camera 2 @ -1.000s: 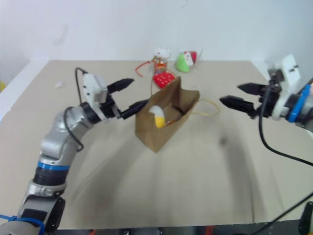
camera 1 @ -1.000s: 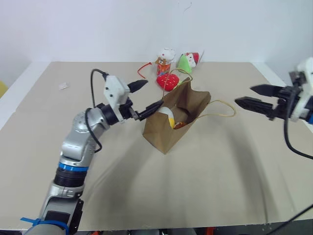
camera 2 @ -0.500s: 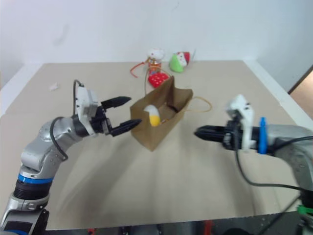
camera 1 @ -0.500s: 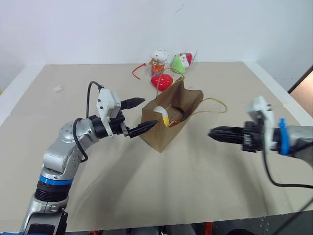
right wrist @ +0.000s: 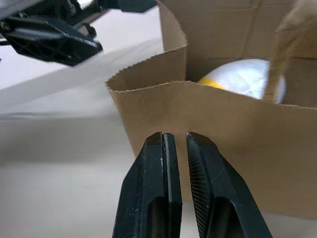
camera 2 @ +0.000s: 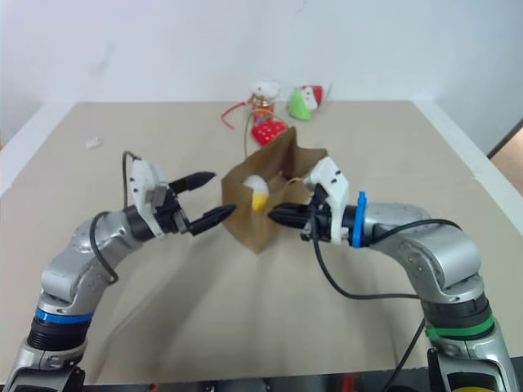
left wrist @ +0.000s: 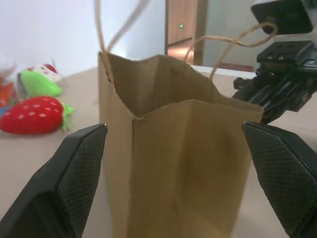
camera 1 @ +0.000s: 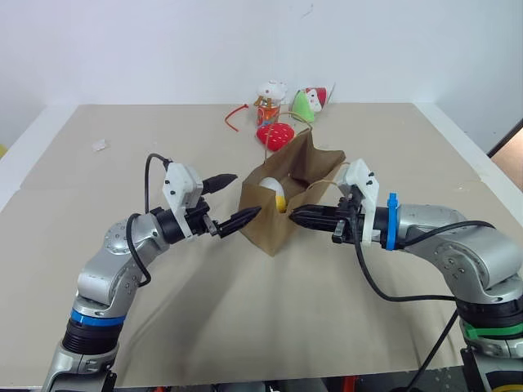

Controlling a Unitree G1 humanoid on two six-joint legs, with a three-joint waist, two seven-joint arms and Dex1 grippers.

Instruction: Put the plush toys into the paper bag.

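Swinging in from the table's right side, the right gripper [camera 1: 296, 216] now points at the paper bag [camera 1: 282, 212] wall, fingers nearly together, empty. Left gripper [camera 1: 239, 199] stands wide beside it. Yellow-and-white egg toy [camera 1: 273, 192] sits half hidden inside; strawberry plush [camera 1: 276, 135] lies behind.

We see 2 silver-grey arms, each with a blue ring; the left gripper [camera 1: 233, 200] and right gripper [camera 1: 296, 216] have black tapered fingers, white camera housings and black cables.
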